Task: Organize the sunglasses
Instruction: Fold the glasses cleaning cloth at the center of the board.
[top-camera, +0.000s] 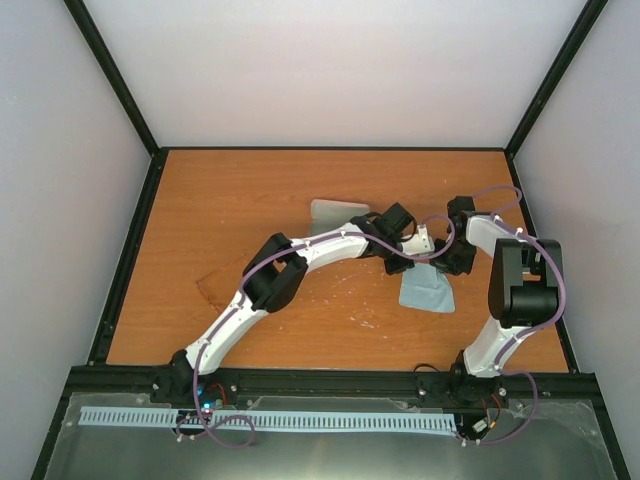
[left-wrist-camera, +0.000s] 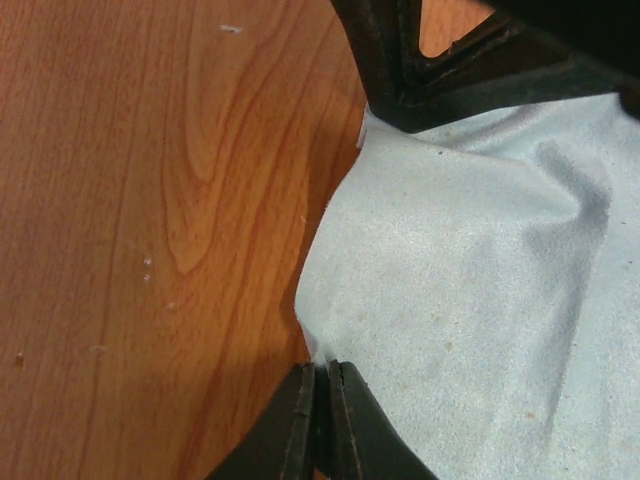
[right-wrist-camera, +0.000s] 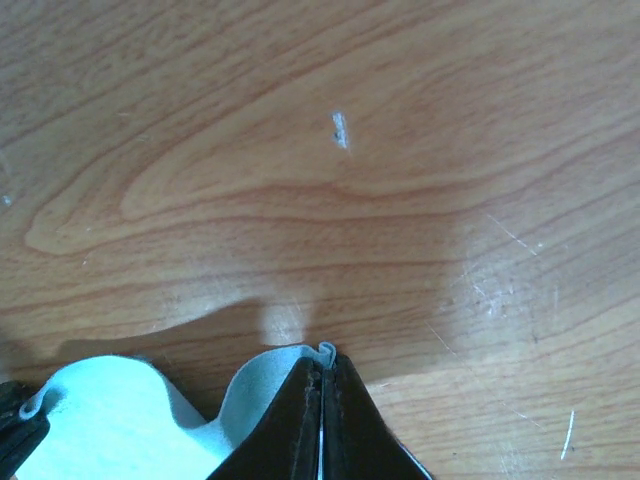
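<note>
Two closed pinches on the cloth (left-wrist-camera: 480, 260): left gripper (left-wrist-camera: 321, 372), right gripper (right-wrist-camera: 322, 360).

A light blue cloth (left-wrist-camera: 480, 260) fills the right side of the frame. It is a bit wrinkled. The wood table (left-wrist-camera: 130, 200) fills the left side. At the bottom middle, the left gripper (left-wrist-camera: 322, 380) pinches the cloth's edge, fingers pressed together. At the top, the black right gripper (left-wrist-camera: 395, 100) meets the cloth's upper corner.
</note>
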